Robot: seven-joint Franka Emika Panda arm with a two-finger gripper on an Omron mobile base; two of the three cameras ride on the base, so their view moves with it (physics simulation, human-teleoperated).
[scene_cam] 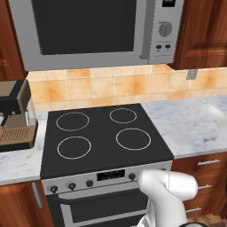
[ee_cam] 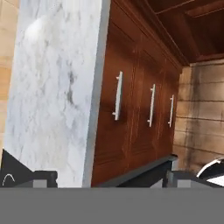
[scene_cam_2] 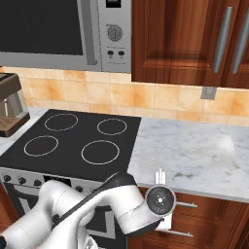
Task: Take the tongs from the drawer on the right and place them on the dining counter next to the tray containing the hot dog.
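To the right of the stove, the drawers (ee_cam: 131, 113) form a reddish-brown stack under the marble worktop (ee_cam: 52, 87), and all of them are shut. Each front carries a slim silver handle (ee_cam: 117, 96). The same drawers (scene_cam_2: 204, 214) show low in the right base view and at the right edge (scene_cam: 208, 173) of the left base view. My gripper (ee_cam: 111, 177) is open, its dark fingertips (ee_cam: 43, 177) spread wide with nothing between them. It is rolled on its side, a short way in front of the drawer fronts. The hand (scene_cam_2: 160, 200) hangs above the height of the worktop. The tongs are hidden. The dining counter, the tray and the hot dog are out of view.
A black stove (scene_cam: 102, 133) with an oven below sits left of the drawers. A microwave (scene_cam: 88, 31) hangs above it. A coffee machine (scene_cam: 15, 117) stands on the worktop at far left. Wooden wall cupboards (scene_cam_2: 194, 39) hang over the right worktop (scene_cam_2: 194, 151).
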